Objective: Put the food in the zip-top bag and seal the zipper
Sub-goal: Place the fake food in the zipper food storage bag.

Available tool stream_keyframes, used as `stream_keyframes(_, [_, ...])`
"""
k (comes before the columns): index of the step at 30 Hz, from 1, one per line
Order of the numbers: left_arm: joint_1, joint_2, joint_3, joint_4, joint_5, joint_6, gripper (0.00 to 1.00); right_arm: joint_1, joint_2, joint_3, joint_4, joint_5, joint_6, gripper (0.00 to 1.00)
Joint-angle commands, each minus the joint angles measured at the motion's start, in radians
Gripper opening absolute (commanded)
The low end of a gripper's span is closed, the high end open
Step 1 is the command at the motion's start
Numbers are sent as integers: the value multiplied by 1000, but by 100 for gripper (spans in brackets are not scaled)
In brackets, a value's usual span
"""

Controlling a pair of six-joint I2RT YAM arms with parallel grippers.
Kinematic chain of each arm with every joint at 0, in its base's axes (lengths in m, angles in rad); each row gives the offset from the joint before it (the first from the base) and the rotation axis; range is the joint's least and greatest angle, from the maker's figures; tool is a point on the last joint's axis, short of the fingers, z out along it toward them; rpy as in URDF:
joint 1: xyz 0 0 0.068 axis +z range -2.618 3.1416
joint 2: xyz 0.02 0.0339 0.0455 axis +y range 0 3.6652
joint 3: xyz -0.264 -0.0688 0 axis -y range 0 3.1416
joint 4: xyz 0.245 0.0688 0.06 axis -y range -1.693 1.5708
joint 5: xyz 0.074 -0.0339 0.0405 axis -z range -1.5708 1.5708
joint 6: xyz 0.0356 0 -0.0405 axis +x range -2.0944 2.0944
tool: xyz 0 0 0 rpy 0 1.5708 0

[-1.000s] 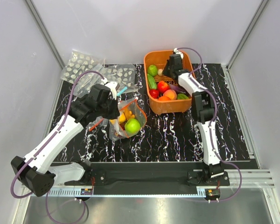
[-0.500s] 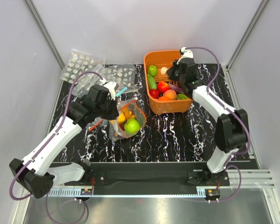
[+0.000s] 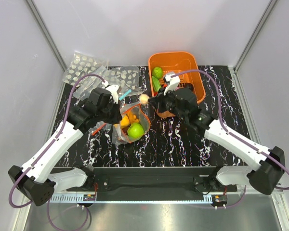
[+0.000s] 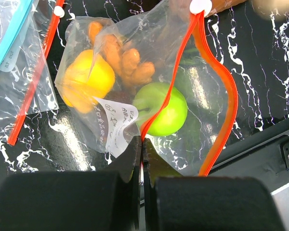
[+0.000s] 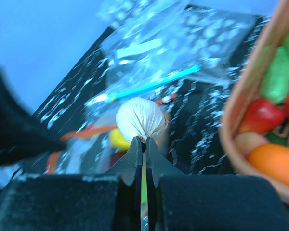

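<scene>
- While I watch from the overhead view, the zip-top bag [image 3: 130, 122] lies on the marbled black table [image 3: 183, 139] just left of the orange basket [image 3: 176, 57], with its mouth turned toward the basket's near-left corner.
- My left gripper [image 4: 142, 153] has its jaws pressed together on the bag's near lip, right at the zipper [image 4: 231, 103]. The strip's two sides bow apart, so the mouth gapes.
- Inside the bag I can see a green apple [image 4: 164, 110], a yellow pepper [image 4: 86, 79] and some orange pieces [image 4: 127, 60].
- My right gripper [image 5: 144, 144] is pinched tight on the tip of a pale garlic bulb [image 5: 140, 119]. The bulb hangs in the air just off the basket's left wall, over the bag's far end.
- More food sits in the basket: green pieces [image 3: 157, 73] at its far-left corner, and a red tomato [image 5: 262, 115] and a round orange piece [image 5: 272, 163] in the wrist view (much of the load is hidden under my right arm from above).
- Further left of the basket lie a blue-stripped bag [image 4: 9, 38] and white-spotted bags [image 3: 86, 65].
</scene>
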Motion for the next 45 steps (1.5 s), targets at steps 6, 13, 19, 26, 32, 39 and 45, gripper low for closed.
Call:
stream_keyframes(6, [7, -46, -26, 43, 11, -8, 0, 148, -28, -60, -33, -86, -13, 0])
stream_keyframes(13, [6, -63, -29, 45, 25, -16, 0, 197, 92, -19, -51, -83, -19, 0])
stream_keyframes(19, [6, -72, -23, 27, -4, -11, 0, 199, 118, 13, -74, -89, 2, 66])
stream_keyframes(26, [6, -78, -32, 25, -21, -11, 0, 200, 49, 32, -250, 24, 64, 60])
stream_keyframes(32, [8, -83, -38, 28, -42, -11, 0, 200, -35, 27, -401, 97, 117, 57])
stream_keyframes(39, [6, -78, -35, 28, -41, -11, 0, 199, -11, 21, -412, 84, 168, 57])
stream_keyframes(45, [8, -78, -32, 24, -40, -10, 0, 199, 66, 29, -343, 72, 180, 56])
